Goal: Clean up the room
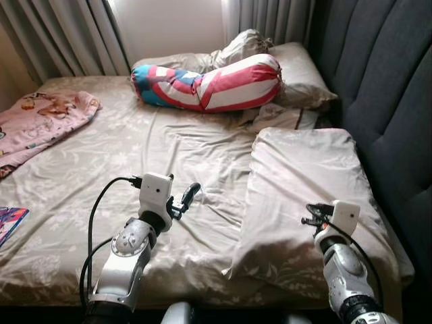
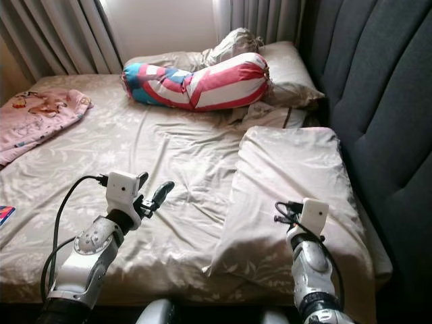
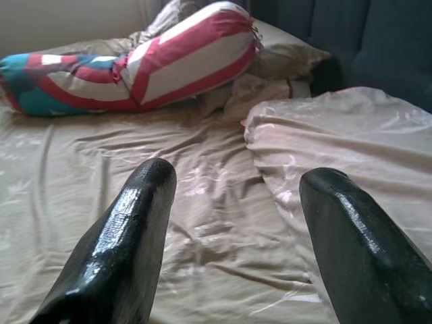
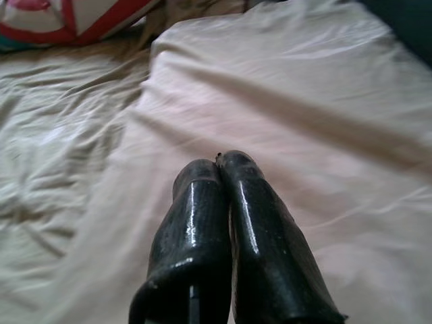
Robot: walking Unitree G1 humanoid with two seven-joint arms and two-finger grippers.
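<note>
With the pillow point(image 1: 304, 196) lying flat by the headboard point(image 1: 385, 101), the left gripper point(image 1: 183, 200) hovers wide open beside it, ready to grasp, while the right gripper point(image 4: 226, 177) sits pinched closed over it, holding nothing

We take the dark padded headboard point(image 1: 385, 101) as our landmark. Grey curtains point(image 1: 67, 34) hang along the wall at the end of the bed that meets the headboard's far end. Between the two curtain panels, away from the headboard, we see a strip of pale wall point(image 1: 172, 27).
</note>
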